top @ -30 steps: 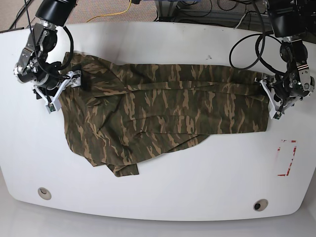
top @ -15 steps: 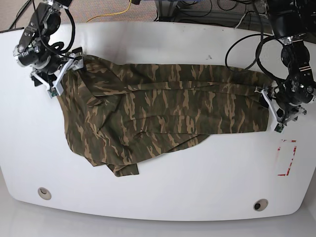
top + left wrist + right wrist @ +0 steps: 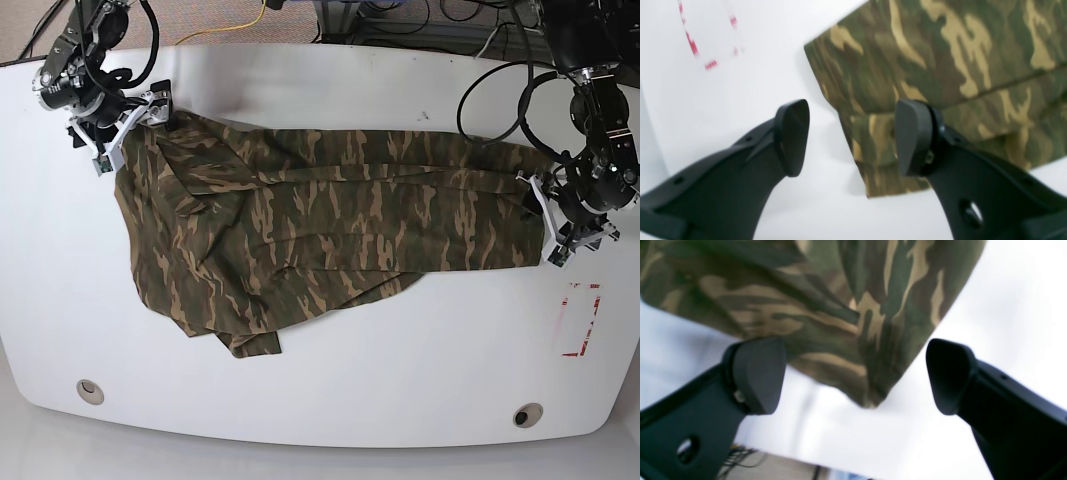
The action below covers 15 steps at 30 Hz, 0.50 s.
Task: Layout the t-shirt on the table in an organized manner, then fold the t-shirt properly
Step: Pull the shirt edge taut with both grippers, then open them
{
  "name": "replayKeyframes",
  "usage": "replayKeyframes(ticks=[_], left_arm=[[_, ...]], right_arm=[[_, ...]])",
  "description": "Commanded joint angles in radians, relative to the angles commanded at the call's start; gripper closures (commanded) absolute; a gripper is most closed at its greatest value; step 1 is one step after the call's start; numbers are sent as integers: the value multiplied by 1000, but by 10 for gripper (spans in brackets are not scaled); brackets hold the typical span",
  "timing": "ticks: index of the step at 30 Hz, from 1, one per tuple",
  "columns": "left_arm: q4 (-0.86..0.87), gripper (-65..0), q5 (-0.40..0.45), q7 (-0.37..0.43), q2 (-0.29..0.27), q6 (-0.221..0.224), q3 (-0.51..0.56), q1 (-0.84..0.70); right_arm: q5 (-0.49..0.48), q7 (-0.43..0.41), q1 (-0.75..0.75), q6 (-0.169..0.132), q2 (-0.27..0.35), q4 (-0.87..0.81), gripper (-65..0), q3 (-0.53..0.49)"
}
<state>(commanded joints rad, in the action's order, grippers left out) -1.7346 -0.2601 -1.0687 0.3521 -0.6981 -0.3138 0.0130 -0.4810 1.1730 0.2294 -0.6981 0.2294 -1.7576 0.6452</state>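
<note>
Your two arms are black, jointed machines with looping black cables along them. Each ends in white brackets near the wrist. Up close, your left gripper [image 3: 851, 136] has matte black curved fingers with rounded, flat-faced pads and small holes in the shanks. Your right gripper [image 3: 855, 375] matches it, with one hole showing.

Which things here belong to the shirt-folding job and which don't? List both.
Job: t-shirt; table; left gripper, open; right gripper, open.

Just there: red tape outline; two grommet holes; cables behind the table.
</note>
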Motion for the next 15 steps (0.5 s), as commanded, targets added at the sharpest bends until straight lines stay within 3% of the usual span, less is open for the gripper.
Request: replayKeyframes(ticks=[5, 15], left_arm=[[2, -379, -2, 0, -2, 0, 6, -34], [3, -379, 0, 3, -29, 0, 6, -114]], right_arm=[[2, -48, -57, 0, 41, 98, -650, 0], [0, -54, -147, 0, 110, 203, -650, 0]])
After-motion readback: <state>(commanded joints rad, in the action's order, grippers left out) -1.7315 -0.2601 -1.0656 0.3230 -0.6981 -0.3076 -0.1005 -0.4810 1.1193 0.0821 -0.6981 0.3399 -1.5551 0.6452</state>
